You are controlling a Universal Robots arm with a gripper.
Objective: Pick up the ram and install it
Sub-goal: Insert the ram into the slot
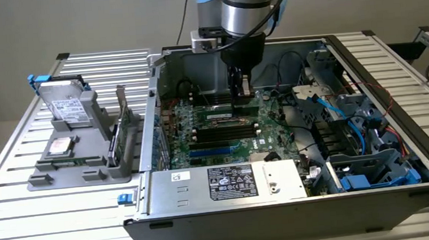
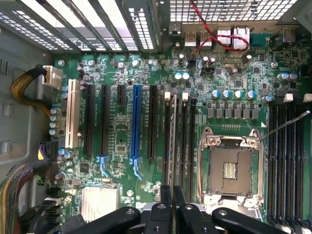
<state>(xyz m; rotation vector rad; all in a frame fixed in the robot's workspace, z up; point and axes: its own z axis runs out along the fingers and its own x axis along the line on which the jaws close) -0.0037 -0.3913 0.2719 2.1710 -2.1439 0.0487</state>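
"One ram (image 2: 174, 141) is being pinched in the gripper (image 2: 168, 204), whose jaws are standing nearly closed on its flat faces. It is hanging edge-on straight below the tool."

"Is it touching anything yet?"

"I am not managing to tell. It is lining up along the dark memory slots (image 2: 185, 141) directly beneath, just beside one CPU socket (image 2: 229, 168)."

"How are you expecting it to handle?"

"Judging by its look, it is going to be light, stiff and thin, and easily damaged. I am thinking the grip belongs midway along the upper edge, keeping off the contact edge."

"And what are you counting further out?"

"Beyond the socket, four more memory slots (image 2: 287, 161) seem to be running parallel. On the tool's other side, one blue slot (image 2: 136, 122) and one white slot (image 2: 73, 114) are standing among black ones on the motherboard (image 2: 122, 161). Well away, outside the case (image 1: 206, 222), one hard drive (image 1: 66, 107) and one expansion card (image 1: 124, 123) are waiting upright in a grey rack (image 1: 75, 175)."
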